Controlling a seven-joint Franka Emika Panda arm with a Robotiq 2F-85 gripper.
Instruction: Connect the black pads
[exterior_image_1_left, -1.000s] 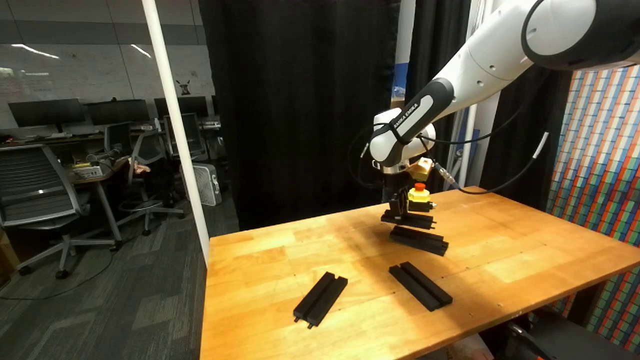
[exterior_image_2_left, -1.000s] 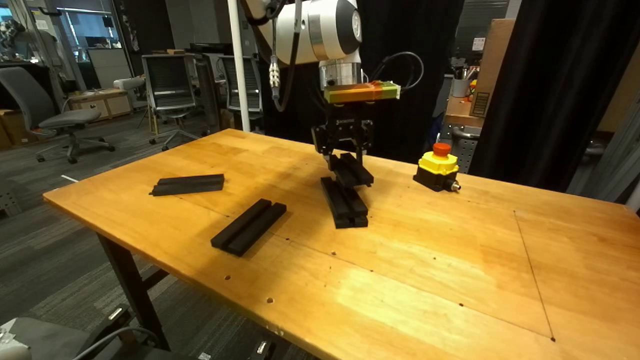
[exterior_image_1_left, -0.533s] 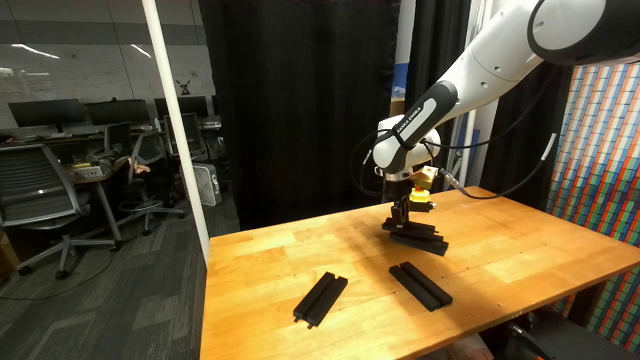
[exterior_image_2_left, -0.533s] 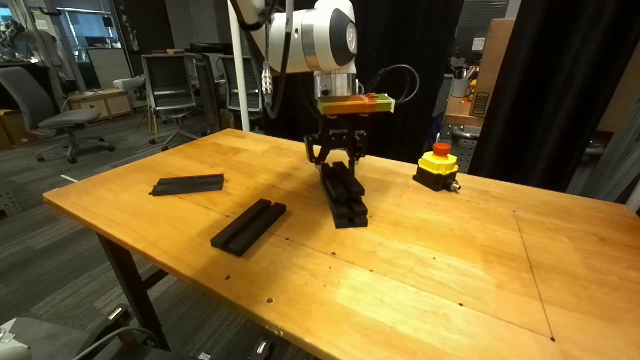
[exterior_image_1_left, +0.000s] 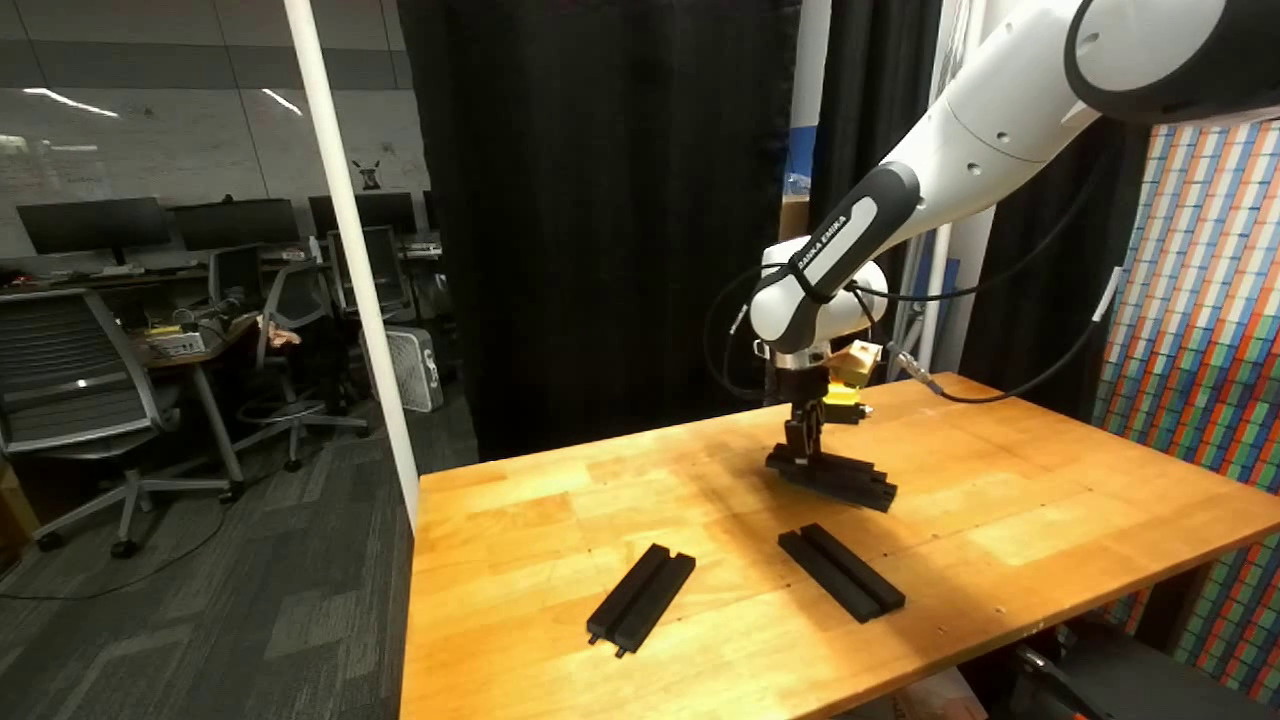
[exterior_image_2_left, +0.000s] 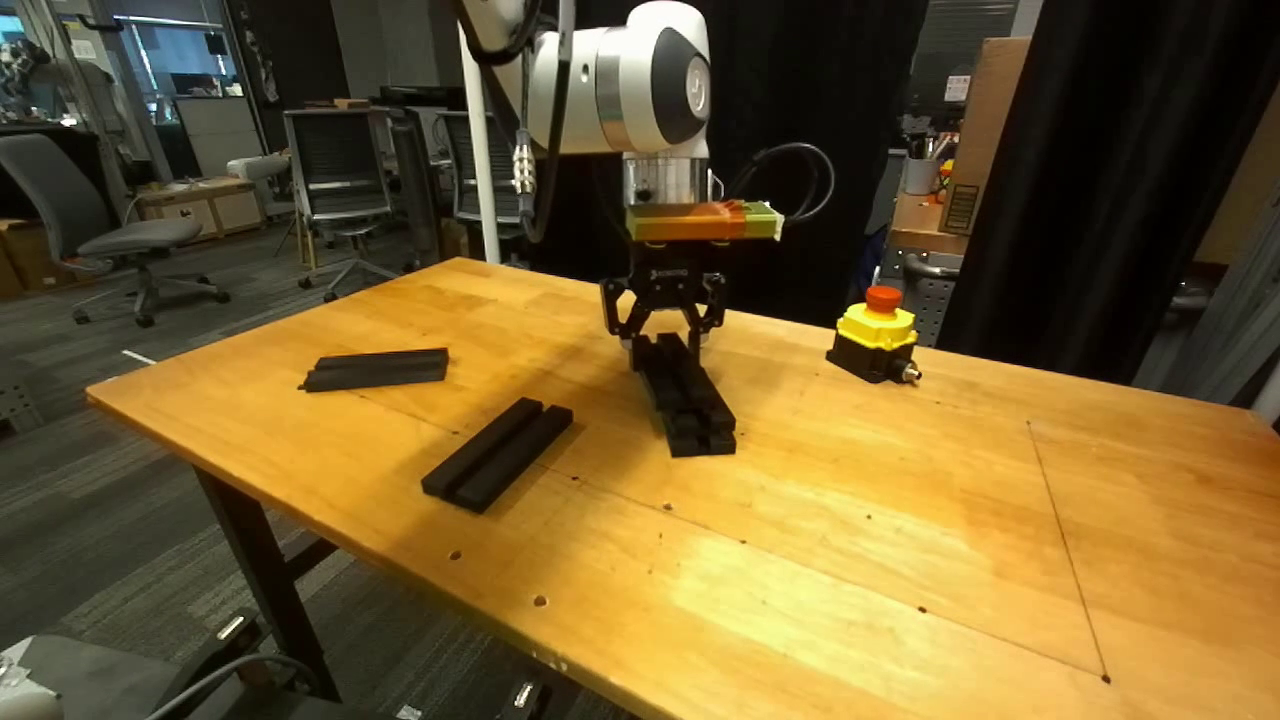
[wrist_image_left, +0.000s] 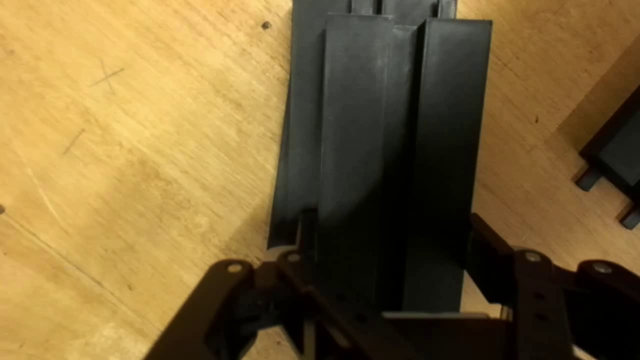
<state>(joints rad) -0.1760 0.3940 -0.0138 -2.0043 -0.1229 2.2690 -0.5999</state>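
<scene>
Both exterior views share table (exterior_image_2_left: 820, 500), angled down; wrist view close overhead.

In an exterior view, the stack (exterior_image_2_left: 686, 446) lies on the table (exterior_image_2_left: 830, 520), the top pad (exterior_image_2_left: 690, 368) over it; left and before the stack, the near pad (exterior_image_2_left: 498, 455); farther left, the far pad (exterior_image_2_left: 377, 369); right, the button (exterior_image_2_left: 876, 332).

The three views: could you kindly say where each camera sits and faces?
In an exterior view: overlooking a tan wooden table, toward black fabric curtain; white jointed arm, black gripper show.
In an exterior view: overlooking it toward a red-topped yellow button; arm's end, gripper show.
Wrist view: on the wrist, aimed down at a grooved matte black pad; fingers show.
Both exterior views share table, gripper, pad.
</scene>
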